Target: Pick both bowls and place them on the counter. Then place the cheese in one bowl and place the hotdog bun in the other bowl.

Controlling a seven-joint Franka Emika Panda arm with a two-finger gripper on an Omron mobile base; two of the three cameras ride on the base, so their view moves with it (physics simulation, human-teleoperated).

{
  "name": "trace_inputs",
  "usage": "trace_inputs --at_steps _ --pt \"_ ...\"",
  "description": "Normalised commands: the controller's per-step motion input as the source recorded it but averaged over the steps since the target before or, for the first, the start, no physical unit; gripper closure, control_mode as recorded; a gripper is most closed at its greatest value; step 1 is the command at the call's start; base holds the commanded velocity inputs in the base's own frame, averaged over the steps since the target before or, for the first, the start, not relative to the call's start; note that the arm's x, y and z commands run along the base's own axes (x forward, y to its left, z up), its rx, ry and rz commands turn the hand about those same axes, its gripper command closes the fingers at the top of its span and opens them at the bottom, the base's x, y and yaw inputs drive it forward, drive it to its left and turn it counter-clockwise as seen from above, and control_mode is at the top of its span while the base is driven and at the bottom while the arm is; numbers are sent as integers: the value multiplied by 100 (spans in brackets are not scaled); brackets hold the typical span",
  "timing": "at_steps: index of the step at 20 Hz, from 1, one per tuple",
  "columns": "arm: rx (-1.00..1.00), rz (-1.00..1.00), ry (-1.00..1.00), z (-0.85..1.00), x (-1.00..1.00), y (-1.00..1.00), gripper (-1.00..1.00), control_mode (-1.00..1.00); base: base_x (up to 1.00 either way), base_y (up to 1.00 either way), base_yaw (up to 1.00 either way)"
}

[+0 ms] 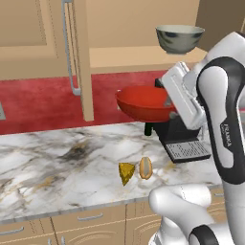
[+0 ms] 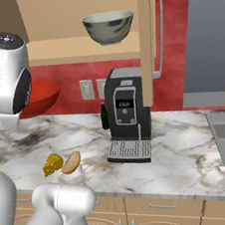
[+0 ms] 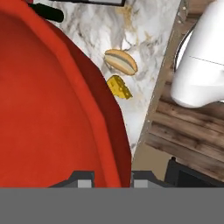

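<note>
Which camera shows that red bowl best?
The left base view: the red bowl appears almost whole, held in the air above the counter by the hand. The hand view gives only a close-up of its rim and inside; in the right base view the arm hides most of it.

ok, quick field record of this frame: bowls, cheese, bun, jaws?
red bowl: held in the air above the counter, rim between the jaws
gripper: shut on the bowl's rim
grey-green bowl: upright on the wooden shelf
cheese: on the counter, beside the bun
hotdog bun: on the counter, near the front edge
</note>
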Motion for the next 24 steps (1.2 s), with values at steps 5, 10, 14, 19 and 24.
trace_inputs --at_steps 5,10,14,19,24 --pt "0 0 12 -59 -24 0 100 -100 0 0 0" --pt "7 0 5 -70 3 15 100 -100 0 0 0" --pt "10 0 0 -62 30 36 100 -100 0 0 0" --pt "1 0 0 -55 46 49 100 -100 0 0 0" --pt "-1 0 0 -55 52 53 100 -100 0 0 0"
